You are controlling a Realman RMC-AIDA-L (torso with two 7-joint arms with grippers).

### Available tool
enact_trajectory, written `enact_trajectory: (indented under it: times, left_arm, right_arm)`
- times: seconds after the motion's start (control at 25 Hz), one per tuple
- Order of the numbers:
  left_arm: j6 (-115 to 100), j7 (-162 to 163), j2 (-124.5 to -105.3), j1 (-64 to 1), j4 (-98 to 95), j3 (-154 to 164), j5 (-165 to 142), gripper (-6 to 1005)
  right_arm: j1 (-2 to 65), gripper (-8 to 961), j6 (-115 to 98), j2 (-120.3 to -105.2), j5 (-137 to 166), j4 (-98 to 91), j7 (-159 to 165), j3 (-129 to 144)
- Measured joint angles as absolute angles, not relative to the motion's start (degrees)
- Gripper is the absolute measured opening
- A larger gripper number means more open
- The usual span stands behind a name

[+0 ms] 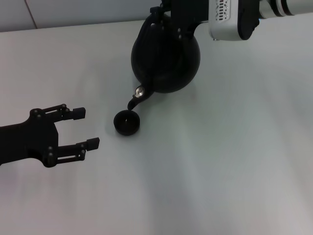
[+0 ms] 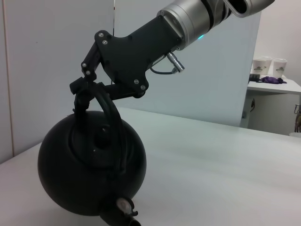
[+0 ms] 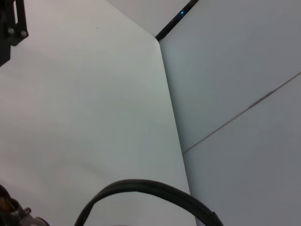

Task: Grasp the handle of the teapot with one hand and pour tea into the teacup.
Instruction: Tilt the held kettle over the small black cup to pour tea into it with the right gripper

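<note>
Two grippers show in the head view. The right gripper (image 1: 159, 12) is at the far side of the table (image 1: 220, 161), clamped on the handle (image 1: 146, 24) of the teapot (image 1: 166, 56). The left wrist view shows this best: the right gripper's (image 2: 84, 94) fingers (image 2: 81, 89) pinch the handle (image 2: 113, 122) near its top, where the hoop arches over the pot.

The teapot (image 2: 89, 174) is tipped forward, its spout (image 1: 134, 100) pointing down toward the robot, with the silvery cap (image 1: 140, 91) just above the spout's mouth. The spout tip hangs right over the far rim of the cup (image 1: 126, 122); I cannot tell whether it touches the rim. The cup stands upright on the table, just in front of the pot and slightly toward the robot's left. No stream of tea can be made out.

The left gripper (image 1: 83, 128) hovers over the table near the robot's left side, apart from the cup, its two fingers (image 1: 77, 113) spread wide and grasping nothing.

The right wrist view shows the arc of the handle (image 3: 155, 190) against the table (image 3: 84, 94) and the wall (image 3: 235, 94) behind.

Far off in the left wrist view, paper cups (image 2: 270, 66) stand on another table (image 2: 277, 87).
</note>
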State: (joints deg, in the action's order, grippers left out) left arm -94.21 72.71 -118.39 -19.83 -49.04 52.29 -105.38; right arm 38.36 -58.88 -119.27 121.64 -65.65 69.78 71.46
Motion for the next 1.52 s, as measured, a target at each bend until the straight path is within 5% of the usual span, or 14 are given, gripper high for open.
enact_trajectory:
  times: [1.52]
  left_arm:
    - [-92.2,71.4,-118.43,-20.2,-48.5,52.5,-105.3,778]
  right_arm:
    - [39.4,104,-56.6,-119.26,124.3,-66.7,69.7,74.9]
